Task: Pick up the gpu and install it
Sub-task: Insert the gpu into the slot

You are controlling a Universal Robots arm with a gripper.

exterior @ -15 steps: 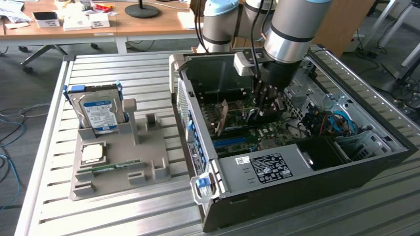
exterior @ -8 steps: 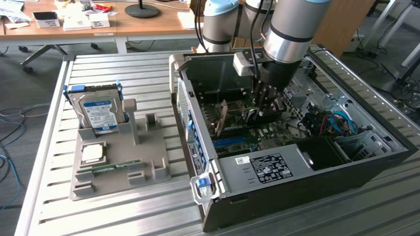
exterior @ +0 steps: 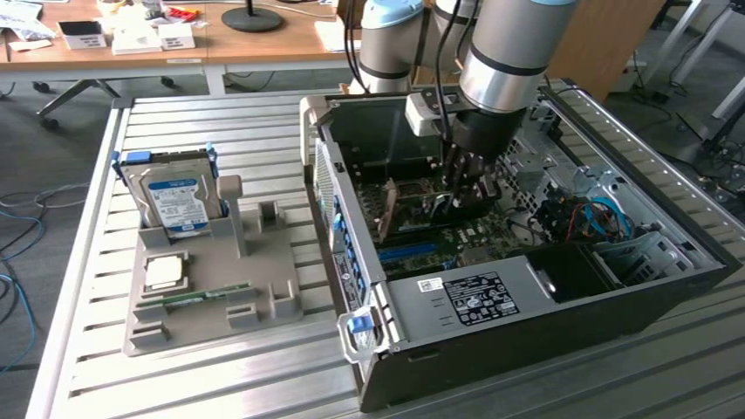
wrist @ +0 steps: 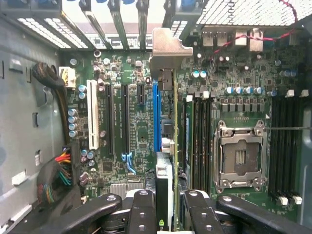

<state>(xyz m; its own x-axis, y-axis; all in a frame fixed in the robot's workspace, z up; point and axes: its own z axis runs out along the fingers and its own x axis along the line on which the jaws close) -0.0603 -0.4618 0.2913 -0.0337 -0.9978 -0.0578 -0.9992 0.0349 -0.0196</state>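
pincer: partly closed, clamped on gpu, at near end of blue slot
gpu: edge-on, right alongside blue slot; contact with it unclear
bracket: silver, beyond blue slot's far end

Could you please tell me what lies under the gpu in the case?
Under the gpu lies the green motherboard, with a blue slot beside its edge; whatever is directly beneath is covered.

Tool pointing down, fingers clamped on gpu
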